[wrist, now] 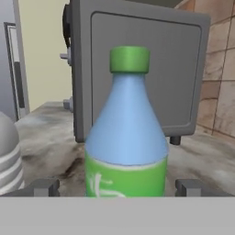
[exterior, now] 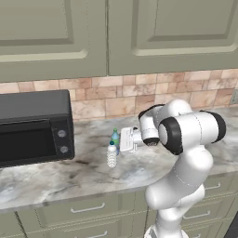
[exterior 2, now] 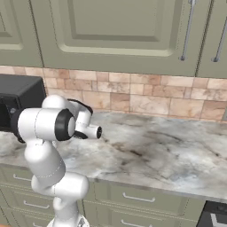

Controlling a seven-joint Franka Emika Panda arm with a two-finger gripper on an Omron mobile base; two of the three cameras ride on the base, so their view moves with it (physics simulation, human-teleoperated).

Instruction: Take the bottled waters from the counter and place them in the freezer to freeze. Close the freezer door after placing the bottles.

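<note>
Pincer (wrist: 117, 187) stood wide open, dark tips either side of the blue-tinted plastic bottle with green cap and label (wrist: 126, 133), not gripping it. That bottle stood upright on the grey-white marbled stone desk (exterior: 69, 179), just behind the clear ribbed bottle with dark blue cap (exterior: 112, 155) and near the black boxy oven with two knobs (exterior: 36, 126). Tan stone-tile backsplash (exterior: 139, 95) ran behind.

bottles: green-capped bottle (exterior: 115, 138) and ribbed bottle (exterior: 111, 155) stand on the counter (exterior: 69, 179), ribbed one nearer its front edge | left of them: oven (exterior: 35, 126) | gripper (wrist: 117, 187): fingertips either side of green-capped bottle | behind: tiled wall (exterior: 121, 97)
</note>
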